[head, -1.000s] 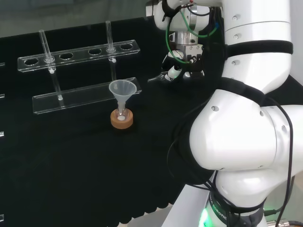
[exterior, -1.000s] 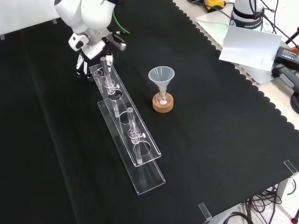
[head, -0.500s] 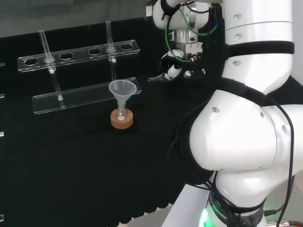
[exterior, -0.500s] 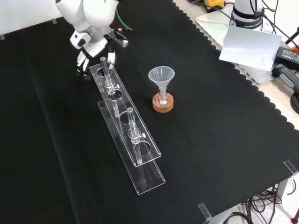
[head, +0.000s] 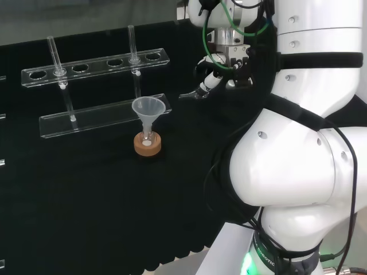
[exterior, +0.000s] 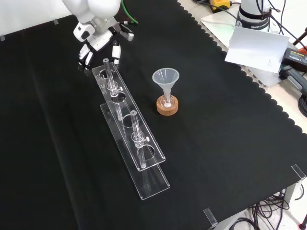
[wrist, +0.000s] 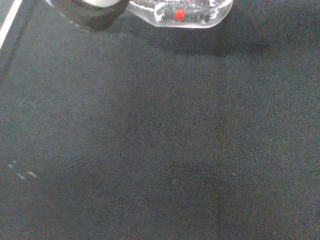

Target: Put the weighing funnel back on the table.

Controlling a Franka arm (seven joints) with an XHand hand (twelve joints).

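Black cloth (exterior: 220, 143) lies under the hand (exterior: 100, 42), upper left in the front view, near the end of the rack (exterior: 123, 109). The weighing funnel (wrist: 180, 12) seems close by the palm; it lies on the cloth, released. Lift the open hand away, clear of the rack.

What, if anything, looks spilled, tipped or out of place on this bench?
Nothing stands out. The funnel stands upright in its flask on the cork ring, the clear rack stands level with its tubes upright, and the black cloth shows no spill.
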